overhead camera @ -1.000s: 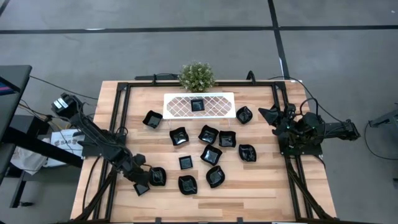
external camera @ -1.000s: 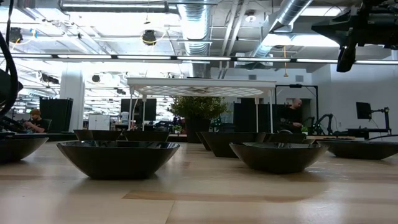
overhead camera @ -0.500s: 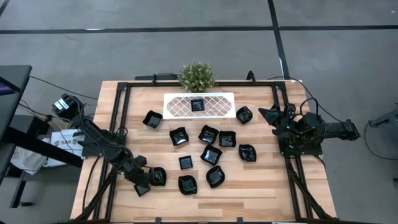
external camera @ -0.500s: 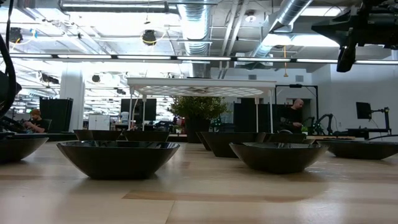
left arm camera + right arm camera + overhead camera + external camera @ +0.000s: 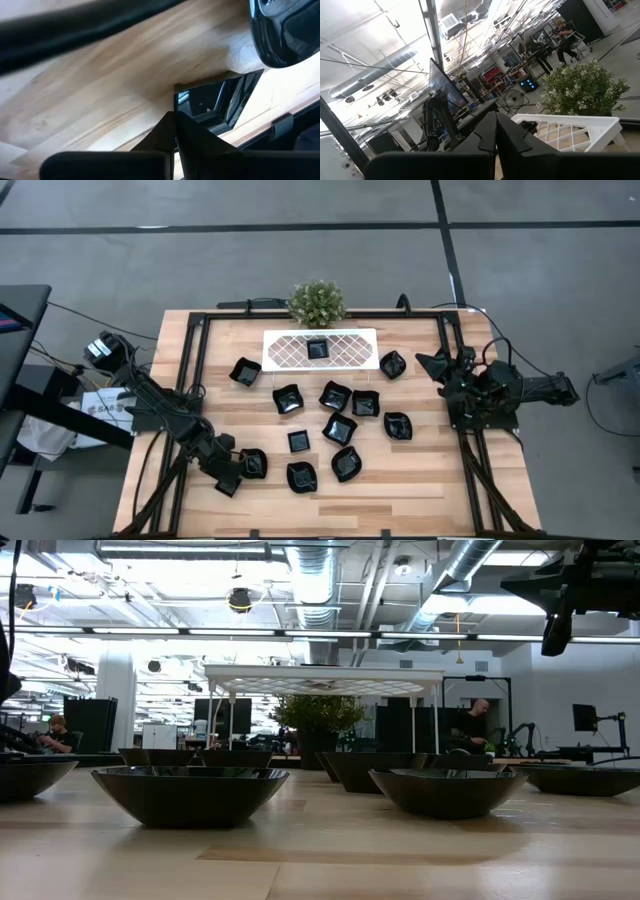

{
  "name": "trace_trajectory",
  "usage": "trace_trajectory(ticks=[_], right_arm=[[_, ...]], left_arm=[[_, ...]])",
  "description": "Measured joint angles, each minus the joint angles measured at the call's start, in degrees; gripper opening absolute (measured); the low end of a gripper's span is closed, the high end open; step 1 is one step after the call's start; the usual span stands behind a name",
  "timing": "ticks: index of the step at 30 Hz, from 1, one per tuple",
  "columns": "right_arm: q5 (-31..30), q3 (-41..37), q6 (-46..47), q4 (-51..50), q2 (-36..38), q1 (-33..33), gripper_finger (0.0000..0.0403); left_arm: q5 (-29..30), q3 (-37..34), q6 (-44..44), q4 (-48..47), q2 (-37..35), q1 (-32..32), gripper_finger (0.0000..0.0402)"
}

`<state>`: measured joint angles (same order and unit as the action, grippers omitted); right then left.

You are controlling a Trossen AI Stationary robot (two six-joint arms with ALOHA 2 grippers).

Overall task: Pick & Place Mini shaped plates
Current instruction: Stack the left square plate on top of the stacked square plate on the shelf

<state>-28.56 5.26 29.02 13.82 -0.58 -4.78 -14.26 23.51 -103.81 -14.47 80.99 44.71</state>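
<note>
High view: my left hand point(image 5: 232, 478) sits low at the near left part of the tabletop point(image 5: 420, 480), fingers drawn together, its tip at the left edge of the nearest-left mini plate point(image 5: 253, 464); whether the rim is actually pinched I cannot tell from above. The other mini shaped plates point(image 5: 336, 396) lie scattered over the middle of the tabletop, away from this hand toward the centre and far side; one plate on the tray point(image 5: 317, 349) rests on the white lattice tray point(image 5: 290, 350), with the potted plant point(image 5: 317, 302) just behind it. My right hand point(image 5: 432, 364) waits at the right edge of the tabletop, closed and empty, near the plate beside the tray's right end point(image 5: 393, 364). Low view: black bowls stand in a row across the tabletop, the closest bowl point(image 5: 190, 792) and a second bowl point(image 5: 447, 790) in front; the tray on its legs point(image 5: 322, 674) and the plant show behind; part of my right arm point(image 5: 570, 585) hangs at upper right; a seated person point(image 5: 470, 725) is in the room beyond. Left wrist view: my fingers point(image 5: 192, 142) meet tip to tip, closed against the edge of a square glossy plate point(image 5: 215, 102), with a rounded plate point(image 5: 287, 30) just beyond it. Right wrist view: fingers point(image 5: 495, 137) shut on nothing, pointing toward the tray point(image 5: 570, 132) and plant point(image 5: 582, 87).
</note>
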Motion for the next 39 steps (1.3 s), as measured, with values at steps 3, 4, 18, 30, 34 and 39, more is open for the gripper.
trace_trajectory(ticks=[3,4,18,30,34,39], right_arm=[[0.0,0.0,0.0,0.0,0.0,0.0,0.0000],[0.0,0.0,0.0,0.0,0.0,0.0,0.0000],[0.0,0.0,0.0,0.0,0.0,0.0,0.0000],[0.0,0.0,0.0,0.0,0.0,0.0,0.0000],[0.0,0.0,0.0,0.0,0.0,0.0,0.0000],[0.0,0.0,0.0,0.0,0.0,0.0,0.0000]], left_arm=[[-0.6,0.0,-0.1,0.6,0.0,0.0,0.0012],[-1.3,0.0,-0.1,0.8,-0.1,0.0,0.0010],[-5.5,0.1,-0.1,1.3,-16.9,0.0,0.0007],[-3.3,0.1,-0.1,2.6,-27.8,-1.9,0.0006],[0.4,0.1,0.7,5.1,-28.2,-5.2,0.0006],[4.2,0.1,5.7,10.0,-28.2,-10.8,0.0006]])
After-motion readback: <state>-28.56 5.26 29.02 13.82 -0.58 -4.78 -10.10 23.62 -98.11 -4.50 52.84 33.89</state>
